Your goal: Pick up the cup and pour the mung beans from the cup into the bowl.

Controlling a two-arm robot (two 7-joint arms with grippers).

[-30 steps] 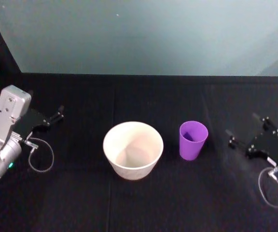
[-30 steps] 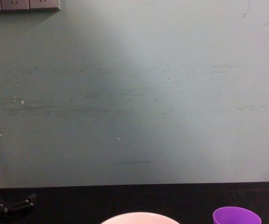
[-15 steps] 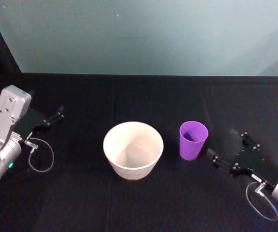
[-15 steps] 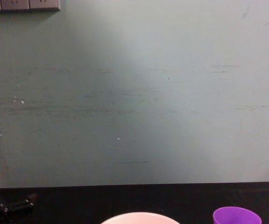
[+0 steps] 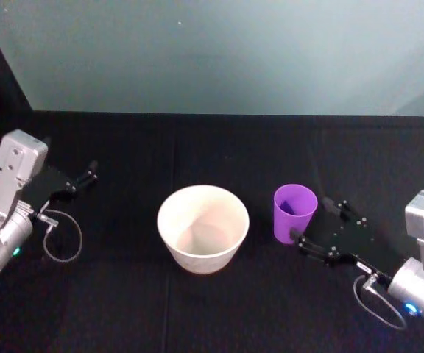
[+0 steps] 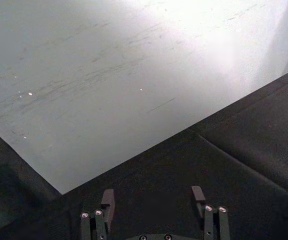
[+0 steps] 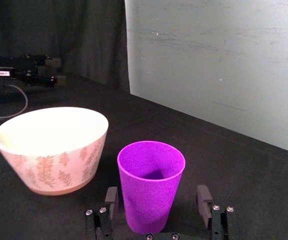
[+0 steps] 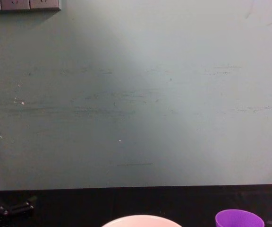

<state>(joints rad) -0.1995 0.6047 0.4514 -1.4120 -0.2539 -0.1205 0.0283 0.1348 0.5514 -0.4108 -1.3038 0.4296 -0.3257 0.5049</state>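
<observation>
Cup (image 5: 294,213) upright, mouth up, 3 o'clock of bowl (image 5: 169,209). My right gripper (image 5: 309,219) jaws apart, flanking it. Left gripper (image 5: 90,171) parked, jaws apart.

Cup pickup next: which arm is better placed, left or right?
Right. The right end effector is open and directly beside the cup, with its fingers either side of the cup in the right wrist view. The left end effector, also open, is parked far left, beyond the bowl.
</observation>
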